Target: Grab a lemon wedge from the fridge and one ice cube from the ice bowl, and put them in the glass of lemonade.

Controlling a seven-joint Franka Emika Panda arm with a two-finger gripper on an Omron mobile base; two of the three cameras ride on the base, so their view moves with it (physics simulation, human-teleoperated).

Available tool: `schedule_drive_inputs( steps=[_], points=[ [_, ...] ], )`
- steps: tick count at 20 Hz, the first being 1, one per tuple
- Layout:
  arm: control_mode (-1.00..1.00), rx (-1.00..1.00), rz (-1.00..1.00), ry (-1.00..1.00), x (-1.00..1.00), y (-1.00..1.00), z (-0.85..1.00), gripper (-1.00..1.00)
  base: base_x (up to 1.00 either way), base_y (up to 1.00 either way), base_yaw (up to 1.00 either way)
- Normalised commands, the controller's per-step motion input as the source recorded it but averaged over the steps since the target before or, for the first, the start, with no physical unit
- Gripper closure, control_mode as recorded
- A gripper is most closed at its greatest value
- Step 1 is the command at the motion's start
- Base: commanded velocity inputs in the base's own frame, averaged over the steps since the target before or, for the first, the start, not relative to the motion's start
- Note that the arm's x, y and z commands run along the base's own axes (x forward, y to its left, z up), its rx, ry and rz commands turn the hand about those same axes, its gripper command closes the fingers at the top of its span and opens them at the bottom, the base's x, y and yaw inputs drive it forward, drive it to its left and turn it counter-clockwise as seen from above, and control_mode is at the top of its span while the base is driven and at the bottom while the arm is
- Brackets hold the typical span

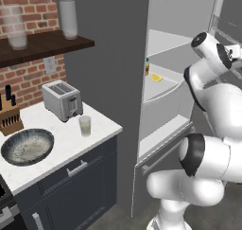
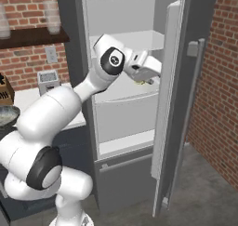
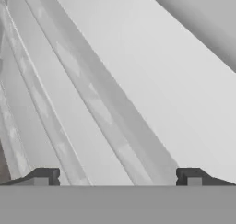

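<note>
The fridge [image 1: 118, 58] is seen with its door swung open, and the arm is in front of it, with the gripper at the inside of the door. On the middle shelf the lemon wedge [image 1: 156, 77] is seen lying at about 9 o'clock from the arm's wrist. On the counter [image 1: 101, 125], the ice bowl [image 1: 27, 146] is set at 8 o'clock from the glass of lemonade [image 1: 85, 126]. The gripper [image 3: 117, 177] is held spread wide, with nothing between its fingertips [image 3: 44, 176].

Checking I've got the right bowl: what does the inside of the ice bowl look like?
Speckled whitish-grey inside a dark grey rim; the ice bowl shows best in the left base view.
</note>
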Motion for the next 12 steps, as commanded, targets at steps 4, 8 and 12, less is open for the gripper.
schedule_drive_inputs(
  steps=[4, 8, 12],
  points=[
    [-1.00, 0.00, -0.14, -0.16, 0.03, -1.00, 0.00, -1.00, 0.00, 0.00, 0.00],
    [-1.00, 0.00, -0.16, -0.12, 0.06, -0.99, 0.00, -1.00, 0.00, 0.00, 0.00],
    [-1.00, 0.00, -0.07, -0.19, 0.00, -0.10, 0.09, -1.00, 0.00, 0.00, 0.00]
  ],
)
